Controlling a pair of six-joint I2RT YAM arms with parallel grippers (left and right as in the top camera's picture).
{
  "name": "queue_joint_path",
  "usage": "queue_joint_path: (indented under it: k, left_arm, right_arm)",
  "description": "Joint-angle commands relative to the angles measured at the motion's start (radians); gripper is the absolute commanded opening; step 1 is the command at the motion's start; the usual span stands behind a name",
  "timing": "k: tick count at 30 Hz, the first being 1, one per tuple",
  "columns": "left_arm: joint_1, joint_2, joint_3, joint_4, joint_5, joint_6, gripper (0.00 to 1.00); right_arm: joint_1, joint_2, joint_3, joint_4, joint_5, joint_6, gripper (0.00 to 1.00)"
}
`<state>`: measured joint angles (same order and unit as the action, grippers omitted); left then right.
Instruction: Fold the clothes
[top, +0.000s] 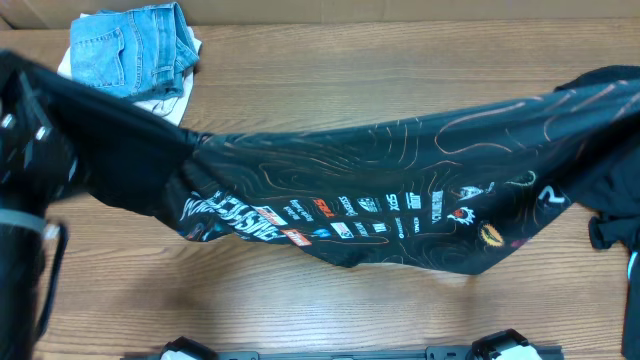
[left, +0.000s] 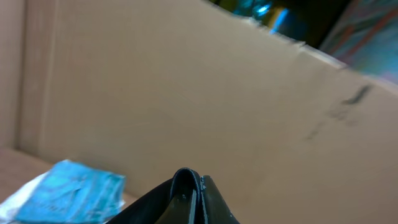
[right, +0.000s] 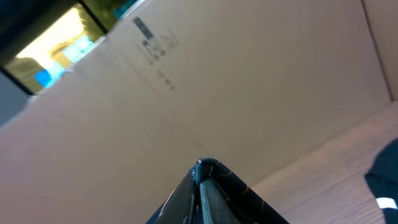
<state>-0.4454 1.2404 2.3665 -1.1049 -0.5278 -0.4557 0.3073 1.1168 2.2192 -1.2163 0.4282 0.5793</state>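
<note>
Two grippers, one jersey, and it hangs in the air over the table! The jersey (top: 400, 200) stretches above the table (top: 300, 310) from left side to right. Both ends are held high and the middle sags low, with the logo row turned toward the table's near edge. Left gripper (left: 188, 182): jaws pressed together with black cloth pinched between them, above the table's left side. Right gripper (right: 204, 169): same story, clamped tight on dark fabric above the table's right side. Does the sagging hem touch the table? Can't tell. Folded jeans (top: 135, 45) sit at the table's far left corner on a white cloth (top: 155, 103), near the jersey's left end. Cardboard wall (left: 186, 93) stands along the table's far edge.
</note>
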Motion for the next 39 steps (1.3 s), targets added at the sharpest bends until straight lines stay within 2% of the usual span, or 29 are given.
queue_joint_path:
  k: [1,6,11,14,19,22,24,28,30,36,39]
  left_arm:
    - [-0.005,0.150,-0.002,-0.013,-0.140,0.027,0.04]
    - [0.003,0.353,-0.002,0.005,-0.256,0.052,0.04]
    - [0.048,0.516,-0.002,0.063,-0.266,0.067,0.04]
    - [0.089,0.595,-0.002,0.123,-0.246,0.068,0.04]
    - [0.129,0.630,-0.002,0.258,-0.160,0.130,0.04]
    - [0.131,0.616,0.029,0.346,-0.166,0.232,0.05]
    - [0.130,0.598,0.082,0.352,-0.194,0.267,0.05]
    - [0.131,0.534,0.194,0.224,-0.207,0.264,0.06]
    - [0.131,0.489,0.204,0.095,-0.195,0.205,0.06]
    - [0.131,0.483,0.201,-0.294,-0.021,0.009,0.05]
    - [0.131,0.501,0.201,-0.383,0.093,0.002,0.04]
  right_arm:
    - [-0.001,0.115,0.008,0.003,0.082,-0.008,0.04]
    - [-0.021,0.275,0.008,0.009,0.139,-0.007,0.04]
    - [-0.111,0.415,0.008,0.031,0.127,-0.003,0.04]
    - [-0.187,0.483,0.008,0.071,0.046,-0.004,0.04]
    - [-0.253,0.517,0.008,0.186,-0.089,-0.031,0.04]
    - [-0.266,0.506,0.022,0.243,-0.112,-0.063,0.04]
    - [-0.274,0.492,0.054,0.243,-0.113,-0.080,0.04]
    - [-0.284,0.454,0.134,0.155,-0.113,-0.083,0.04]
    - [-0.284,0.432,0.140,0.057,-0.141,-0.083,0.04]
    - [-0.284,0.446,0.121,-0.161,-0.188,-0.082,0.04]
    - [-0.284,0.450,0.121,-0.204,-0.188,-0.082,0.04]
